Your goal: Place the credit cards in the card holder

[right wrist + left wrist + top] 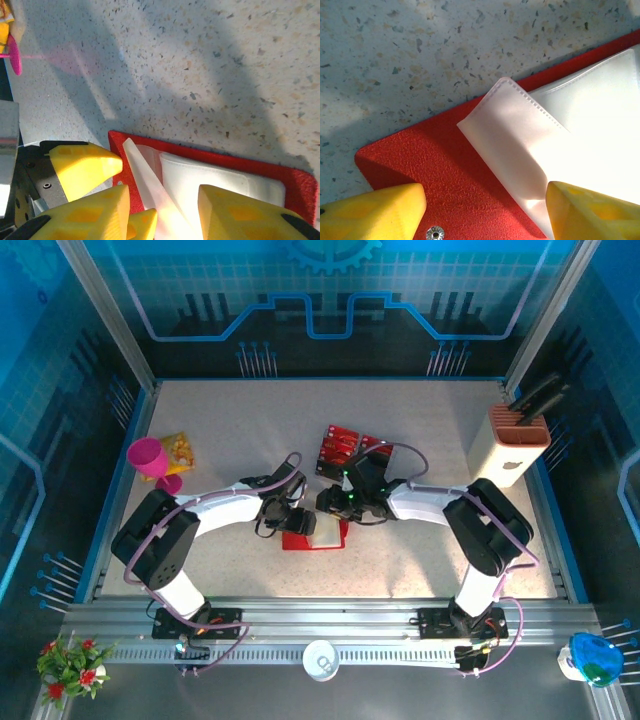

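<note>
Because both arms crowd over the middle of the table (pixel 230 430), my overhead view hides most of the card holder (pixel 305 541): only a red strip and part of a whitish pocket show beneath and between the two wrists, near the front centre. Further back, just beyond the right arm (pixel 430 502) and partly covered by it, the credit cards (pixel 338 445) lie in a red-and-black cluster, too small for me to count or to say what they rest in. On the left wrist camera, the left gripper (pixel 485 200) shows just its yellow fingertips, cut off at the bottom edge; they stand well apart above the holder and pinch nothing. On the right wrist camera, the right gripper (pixel 164 195) is likewise cropped, its jaws parted to a moderate gap with a translucent flap (pixel 146 175) rising between them; whether that flap touches a pad I cannot tell. The holder lies open and flat on the speckled surface: a pebbled red cover with a rounded corner, a small metal snap stud (pixel 435 233) near its edge, and milky white plastic pockets (pixel 520 150) with stitched seams, their far side washed out by glare. Its red rim frames the pockets except where a lifted flap's corner pokes out past it.
</note>
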Tool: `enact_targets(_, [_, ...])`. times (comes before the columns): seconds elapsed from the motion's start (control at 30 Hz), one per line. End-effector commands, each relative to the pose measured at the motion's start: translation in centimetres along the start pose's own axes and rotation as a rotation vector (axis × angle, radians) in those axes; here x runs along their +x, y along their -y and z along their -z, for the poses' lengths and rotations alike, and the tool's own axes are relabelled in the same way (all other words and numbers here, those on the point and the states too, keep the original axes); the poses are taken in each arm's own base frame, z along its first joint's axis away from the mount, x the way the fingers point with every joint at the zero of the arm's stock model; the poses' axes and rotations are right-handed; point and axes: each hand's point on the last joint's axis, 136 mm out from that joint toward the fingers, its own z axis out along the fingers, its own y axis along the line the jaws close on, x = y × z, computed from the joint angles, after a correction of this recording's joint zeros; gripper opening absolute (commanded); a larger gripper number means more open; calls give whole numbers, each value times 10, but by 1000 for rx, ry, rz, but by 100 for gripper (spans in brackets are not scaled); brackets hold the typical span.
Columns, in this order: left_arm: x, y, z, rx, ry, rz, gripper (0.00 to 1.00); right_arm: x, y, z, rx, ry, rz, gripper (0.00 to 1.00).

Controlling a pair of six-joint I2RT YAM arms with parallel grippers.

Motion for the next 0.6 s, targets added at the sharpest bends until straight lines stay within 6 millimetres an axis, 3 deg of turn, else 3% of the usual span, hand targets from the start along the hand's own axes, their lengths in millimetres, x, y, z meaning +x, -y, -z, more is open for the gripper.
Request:
enact_targets(0.0, [36, -3, -29, 14, -138, -18, 68, 3, 8, -1, 12, -9, -11, 41])
enact_targets(0.57, [24, 6, -11, 43, -72, -26, 77, 22, 5, -25, 2, -98, -14, 41])
